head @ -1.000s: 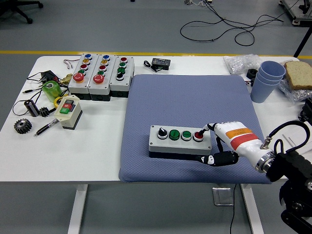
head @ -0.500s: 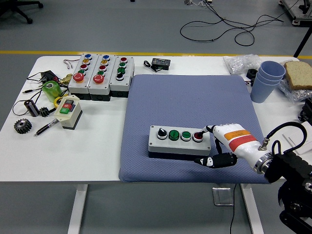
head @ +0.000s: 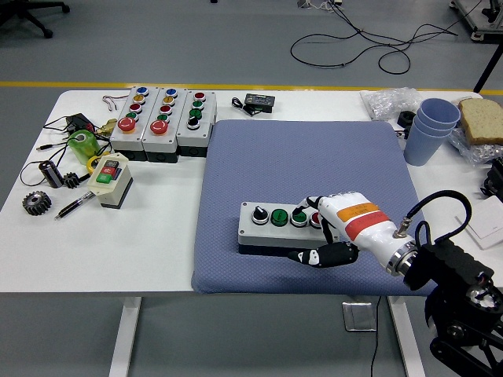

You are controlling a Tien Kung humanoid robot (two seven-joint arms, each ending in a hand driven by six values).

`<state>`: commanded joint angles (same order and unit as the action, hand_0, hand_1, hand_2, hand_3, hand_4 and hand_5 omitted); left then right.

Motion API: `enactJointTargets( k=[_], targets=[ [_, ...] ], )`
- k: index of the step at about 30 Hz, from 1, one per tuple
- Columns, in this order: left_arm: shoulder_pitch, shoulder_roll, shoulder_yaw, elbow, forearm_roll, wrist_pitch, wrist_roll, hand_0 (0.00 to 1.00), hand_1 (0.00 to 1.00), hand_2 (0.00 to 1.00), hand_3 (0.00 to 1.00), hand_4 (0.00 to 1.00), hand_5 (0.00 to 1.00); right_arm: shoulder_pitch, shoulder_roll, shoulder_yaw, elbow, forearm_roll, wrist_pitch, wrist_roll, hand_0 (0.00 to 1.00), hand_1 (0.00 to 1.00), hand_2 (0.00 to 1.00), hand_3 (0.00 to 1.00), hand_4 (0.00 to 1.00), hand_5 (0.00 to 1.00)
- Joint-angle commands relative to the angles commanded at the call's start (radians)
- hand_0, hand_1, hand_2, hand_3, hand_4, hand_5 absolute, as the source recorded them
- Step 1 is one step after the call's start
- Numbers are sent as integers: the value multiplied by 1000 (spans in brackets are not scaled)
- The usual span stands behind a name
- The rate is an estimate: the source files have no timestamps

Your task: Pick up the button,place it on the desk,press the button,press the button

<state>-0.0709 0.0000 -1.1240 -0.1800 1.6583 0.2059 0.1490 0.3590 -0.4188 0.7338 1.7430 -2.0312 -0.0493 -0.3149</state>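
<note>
Right now the button box [head: 289, 227] lies flat on the blue mat [head: 306, 165], near the mat's front edge, with its long axis running left to right. Along its top sit a black selector knob at the left, then two green buttons, then a red one at the right end, mostly hidden. The right hand [head: 339, 224] reaches in from the box's right end and lies over that end; its fingers [head: 308, 206] are curled, all but the index finger, and hold nothing, one fingertip resting at about the second green button, while the black thumb hovers above the mat just in front of the box. The pressing appears to be under way, and the next press means pushing down on the second green button. No left hand shows, so the right is the only one near.

Behind and left of the box, off the mat on the tabletop [head: 157, 236], stand three more grey button boxes [head: 163, 122] side by side, with a small cream switch box [head: 109, 179] nearer. Far right of the box stands a stack of blue cups [head: 431, 129]; whether anything is inside cannot be told
</note>
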Motion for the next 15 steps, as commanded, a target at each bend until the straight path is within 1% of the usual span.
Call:
enactJointTargets(
  k=[4,10,15],
  targets=[
    [-1,0,1,0,-3,1,-1,595,632,671,539,342,676,-4,4,2,-10,0,1,0,37,2,197,683,942,591],
    [-1,0,-3,0,4,0,0,595,632,671,539,342,678,-5,-2,14,-2,1,1,0,37,2,196,682,942,593],
    [0,0,-7,0,10,-1,2,595,632,671,539,341,678,-12,-6,13,-9,4,4,-1,37,2,197,681,941,594]
  ],
)
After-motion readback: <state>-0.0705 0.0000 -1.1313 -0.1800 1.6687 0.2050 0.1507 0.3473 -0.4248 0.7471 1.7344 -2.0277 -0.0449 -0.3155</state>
